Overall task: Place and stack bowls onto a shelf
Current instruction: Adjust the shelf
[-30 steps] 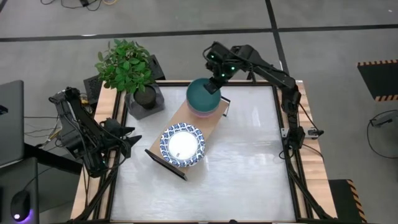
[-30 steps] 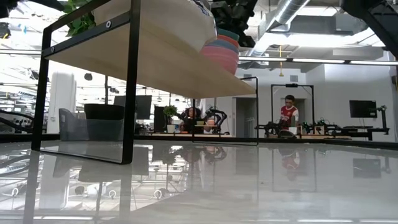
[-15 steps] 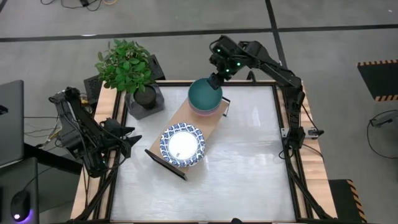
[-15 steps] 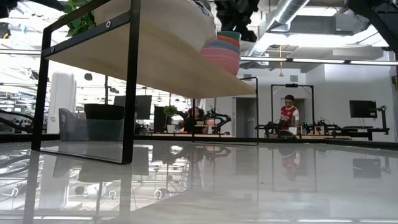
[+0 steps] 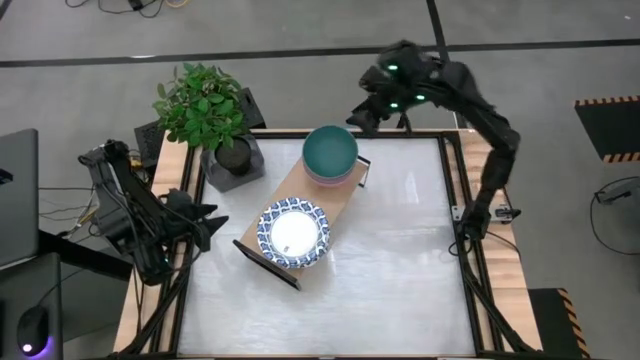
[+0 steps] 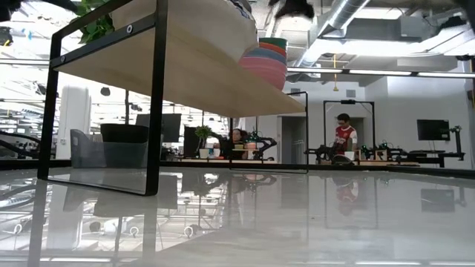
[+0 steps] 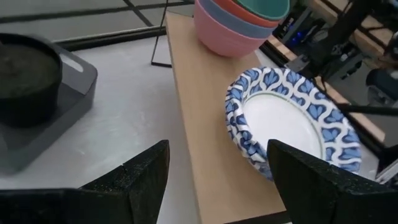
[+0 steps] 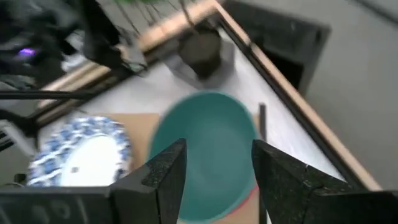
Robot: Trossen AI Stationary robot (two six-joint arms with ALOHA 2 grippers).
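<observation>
The shelf lies slantwise on the table. On its far end stands a stack of plain bowls, pink lowest and the teal green bowl on top, nested in the others. On its near end rests a stack of white dishes with blue patterned rims. My right gripper is open, raised above and beyond the teal bowl's far side, touching nothing. My left gripper is open at the table's left edge, facing the dishes.
A potted plant on a grey base stands at the far left corner, close to the shelf's far end. The table's near and right parts are bare. A person stands far off in the room behind.
My right gripper has let go of the teal bowl's far rim, and has risen and drawn back toward the table's far edge. The teal bowl stays nested on top of the stack, which now sits level.
</observation>
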